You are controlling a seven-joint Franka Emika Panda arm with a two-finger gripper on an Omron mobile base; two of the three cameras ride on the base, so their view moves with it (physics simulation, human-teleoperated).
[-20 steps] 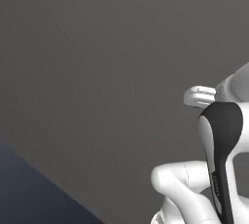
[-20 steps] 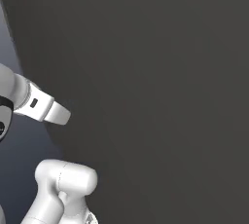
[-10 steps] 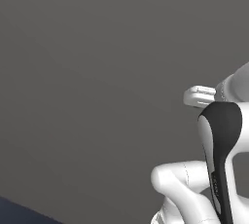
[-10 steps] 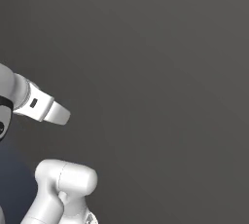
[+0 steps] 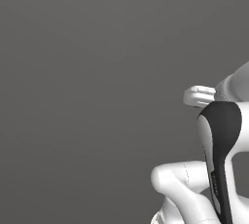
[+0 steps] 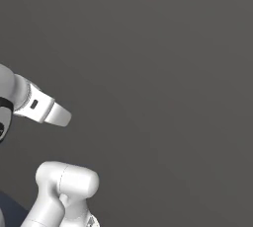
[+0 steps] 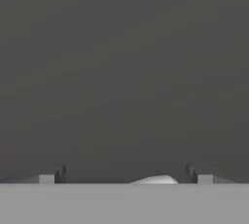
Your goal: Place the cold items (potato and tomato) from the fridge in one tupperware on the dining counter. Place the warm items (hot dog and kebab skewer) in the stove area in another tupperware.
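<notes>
Facing flat dark grey panel. Blue floor wedge at 7 o'clock gone from left view: base turned closer. Gripper jaws wide apart, empty. No task items reached.

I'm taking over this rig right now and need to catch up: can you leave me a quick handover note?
Gripper: open, fingertips spread wide, holding nothing.
Surroundings: the base and hand cameras face a plain dark grey surface close ahead; what it is cannot be told.
Task items: potato, tomato, hot dog, kebab skewer and both tupperwares are not located from here.
Done: nothing can be confirmed.
Left: find the fridge and stove items and sort them into the two tupperwares.
</notes>
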